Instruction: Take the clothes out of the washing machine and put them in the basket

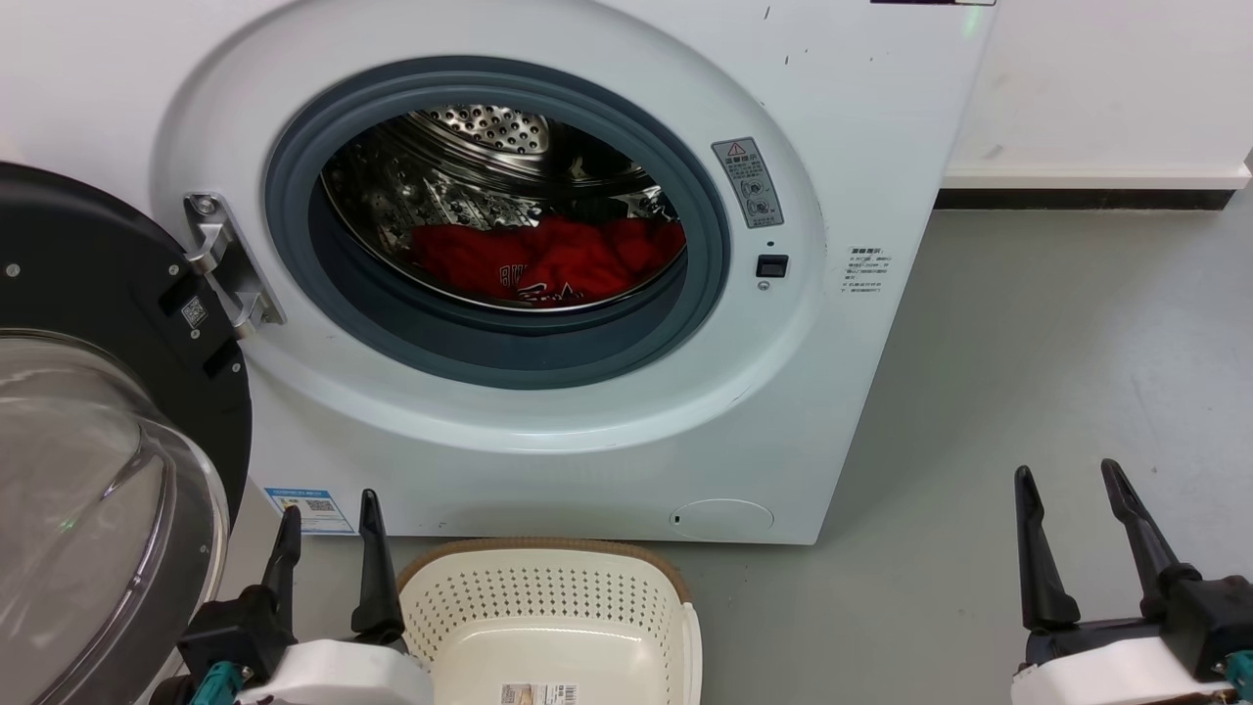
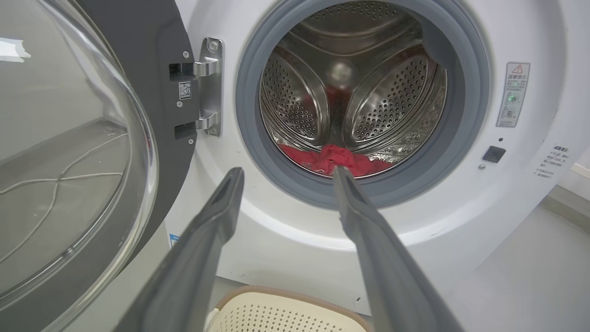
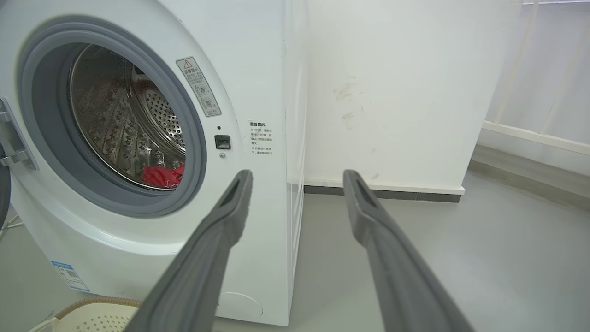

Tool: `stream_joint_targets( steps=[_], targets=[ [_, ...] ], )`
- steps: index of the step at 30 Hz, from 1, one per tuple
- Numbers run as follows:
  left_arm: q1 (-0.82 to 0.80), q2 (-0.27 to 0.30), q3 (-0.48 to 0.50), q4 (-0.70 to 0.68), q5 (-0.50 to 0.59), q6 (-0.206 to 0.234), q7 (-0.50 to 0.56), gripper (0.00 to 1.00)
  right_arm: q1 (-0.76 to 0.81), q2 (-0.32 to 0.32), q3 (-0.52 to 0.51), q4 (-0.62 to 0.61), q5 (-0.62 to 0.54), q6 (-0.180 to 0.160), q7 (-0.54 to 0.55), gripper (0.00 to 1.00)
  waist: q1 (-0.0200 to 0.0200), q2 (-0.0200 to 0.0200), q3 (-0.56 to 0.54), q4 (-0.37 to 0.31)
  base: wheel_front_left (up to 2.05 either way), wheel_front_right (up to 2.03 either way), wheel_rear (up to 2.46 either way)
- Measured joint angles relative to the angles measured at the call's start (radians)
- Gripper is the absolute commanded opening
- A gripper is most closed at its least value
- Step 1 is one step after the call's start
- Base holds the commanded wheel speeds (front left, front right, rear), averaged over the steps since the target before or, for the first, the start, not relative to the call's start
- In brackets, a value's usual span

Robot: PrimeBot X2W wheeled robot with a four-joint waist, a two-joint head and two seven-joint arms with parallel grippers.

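- The red clothes [image 1: 548, 259] lie in a heap at the bottom of the shiny drum [image 1: 470, 137], inside the washing machine [image 1: 587, 441]. None are in the basket [image 1: 548, 597] yet.
- The basket sits on the floor [image 1: 1028, 392], right in front of the machine, at 6 o'clock from the drum.
- The left gripper [image 1: 330, 509] is at 7 o'clock in the head view, just beside the basket. Its fingers are spread apart and hold nothing.
- The right gripper [image 1: 1067, 472] is at 5 o'clock, well away from the drum. It is spread apart and empty too.
- The glass door [image 1: 88, 470] hangs open at 9 o'clock, close to the left arm.
- I think the first job is to reach in. The left gripper looks best, since it points right at the clothes.
- Go in through the middle of the grey ring [image 1: 509, 357], dip down to the heap, and pinch a thick fold so the soft cloth does not slip.
- Mind the door on the way.
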Motion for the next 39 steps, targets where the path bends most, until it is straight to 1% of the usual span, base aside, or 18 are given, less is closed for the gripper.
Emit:
stream_joint_targets(
  steps=[9, 25, 39],
  targets=[
    [0.004, 0.000, -0.002, 0.008, 0.066, 0.001, -0.017, 1.00, 0.014, 0.000, 0.000, -0.014, -0.081, 0.000, -0.017, 1.00, 0.0000, 0.0000, 0.000, 0.000, 0.00, 0.00, 0.00],
    [0.018, 0.001, -0.009, 0.022, 0.168, 0.006, -0.045, 1.00, 0.024, 0.000, -0.007, -0.024, -0.175, 0.000, -0.047, 1.00, 0.0000, 0.0000, 0.000, 0.000, 0.00, 0.00, 0.00],
    [0.018, 0.001, -0.008, 0.035, 0.165, 0.009, -0.048, 1.00, 0.030, 0.000, -0.017, 0.014, -0.140, 0.000, -0.049, 1.00, 0.0000, 0.0000, -0.003, 0.000, 0.00, 0.00, 0.00]
  ],
)
